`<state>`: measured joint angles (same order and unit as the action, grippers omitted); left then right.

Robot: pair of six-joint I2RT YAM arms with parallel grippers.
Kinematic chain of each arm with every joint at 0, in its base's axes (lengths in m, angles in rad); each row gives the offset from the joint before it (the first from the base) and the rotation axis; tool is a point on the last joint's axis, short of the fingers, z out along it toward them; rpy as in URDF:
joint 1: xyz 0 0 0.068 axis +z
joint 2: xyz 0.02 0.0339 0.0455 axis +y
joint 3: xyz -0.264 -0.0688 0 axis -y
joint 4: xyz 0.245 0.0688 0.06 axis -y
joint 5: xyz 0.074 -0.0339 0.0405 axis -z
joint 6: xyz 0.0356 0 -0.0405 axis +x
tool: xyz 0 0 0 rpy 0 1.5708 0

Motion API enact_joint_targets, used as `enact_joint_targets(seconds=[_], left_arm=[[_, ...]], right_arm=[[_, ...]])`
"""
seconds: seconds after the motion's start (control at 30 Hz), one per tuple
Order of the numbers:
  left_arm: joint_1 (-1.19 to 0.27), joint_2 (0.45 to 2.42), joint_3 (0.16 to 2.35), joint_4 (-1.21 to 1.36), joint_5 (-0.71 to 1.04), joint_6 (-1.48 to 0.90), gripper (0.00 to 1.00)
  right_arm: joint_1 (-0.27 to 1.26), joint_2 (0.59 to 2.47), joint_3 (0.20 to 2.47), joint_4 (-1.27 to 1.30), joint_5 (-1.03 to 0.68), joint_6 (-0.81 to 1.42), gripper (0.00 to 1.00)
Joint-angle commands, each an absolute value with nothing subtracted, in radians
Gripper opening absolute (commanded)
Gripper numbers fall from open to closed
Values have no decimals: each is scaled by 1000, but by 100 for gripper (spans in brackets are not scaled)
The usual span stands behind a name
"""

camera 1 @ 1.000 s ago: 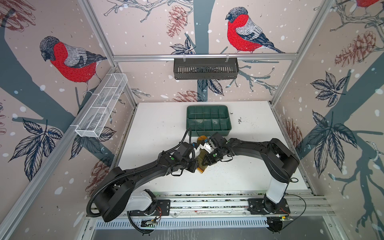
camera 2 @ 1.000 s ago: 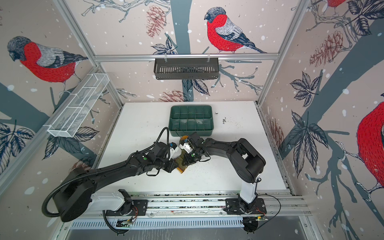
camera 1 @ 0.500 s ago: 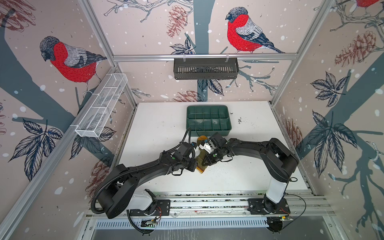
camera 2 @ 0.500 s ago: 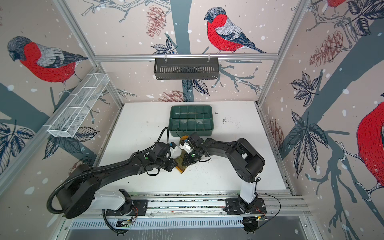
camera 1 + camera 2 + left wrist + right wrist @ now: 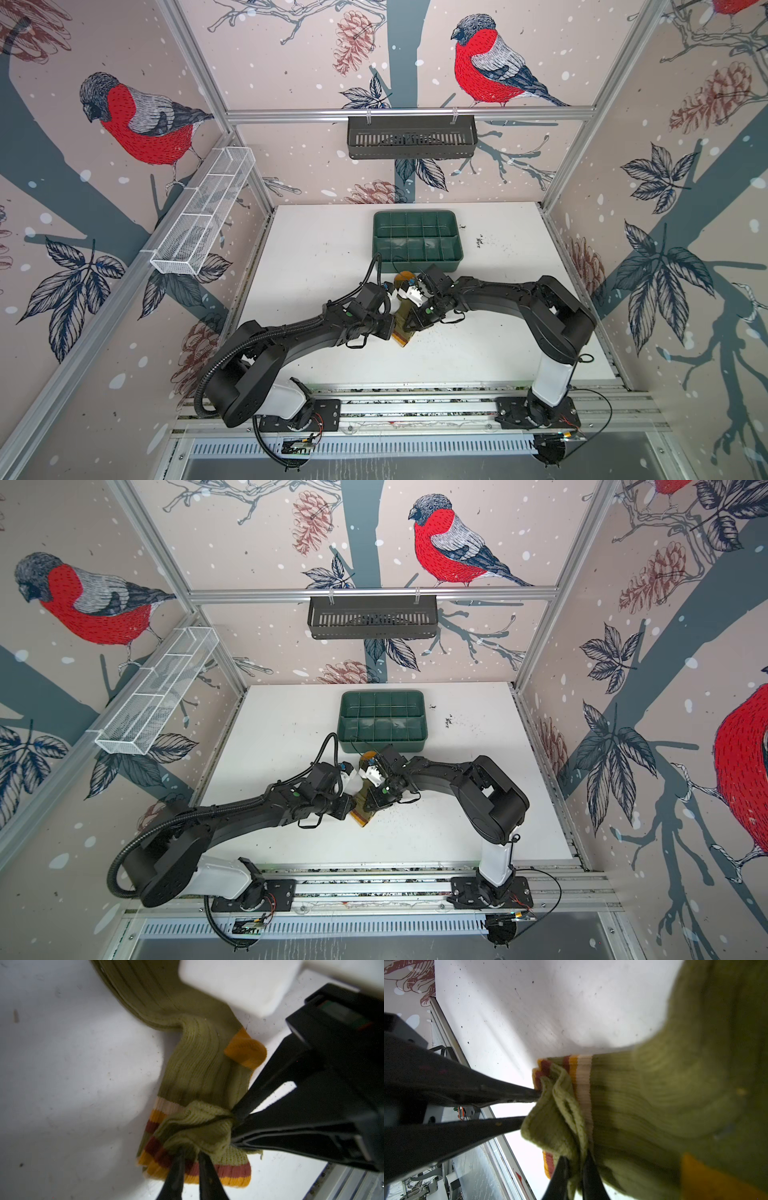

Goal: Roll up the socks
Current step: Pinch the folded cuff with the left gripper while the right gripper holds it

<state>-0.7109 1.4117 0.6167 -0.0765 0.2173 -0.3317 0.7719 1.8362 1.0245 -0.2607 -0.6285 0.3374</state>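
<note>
Left gripper (image 5: 190, 1156) closing on bunched olive cuff of socks (image 5: 197, 1076) — right gripper (image 5: 576, 1165) clamped on same fold, tips almost meeting. Socks sit centre frame in both top views on white table (image 5: 316, 257), just below green tray (image 5: 417, 261) — striped cuff toward lower edge, orange toe by tray.

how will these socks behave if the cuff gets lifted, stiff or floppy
Probably floppy: the socks bend and crumple where the right pincer pinches the cuff. Likely light, being thin ribbed knit. Unlikely to slip, since the fabric bunches up inside the right grip.
</note>
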Motion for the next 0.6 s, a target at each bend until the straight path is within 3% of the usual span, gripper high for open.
enact_joint_targets(seconds=[0.0, 0.13, 0.3, 0.57], left_arm=[[-708, 1417, 622, -26, 235, -313, 17], [-701, 1439, 619, -25, 243, -309, 17], [-696, 1465, 612, -14, 258, -309, 15], [-692, 1468, 613, -12, 264, -310, 15]], right_arm=[[773, 1844, 1031, -265, -634, 330, 16], [772, 1845, 1034, -263, -627, 328, 22], [773, 1827, 1035, -277, -593, 327, 38], [770, 1736, 1030, -305, -505, 323, 43]])
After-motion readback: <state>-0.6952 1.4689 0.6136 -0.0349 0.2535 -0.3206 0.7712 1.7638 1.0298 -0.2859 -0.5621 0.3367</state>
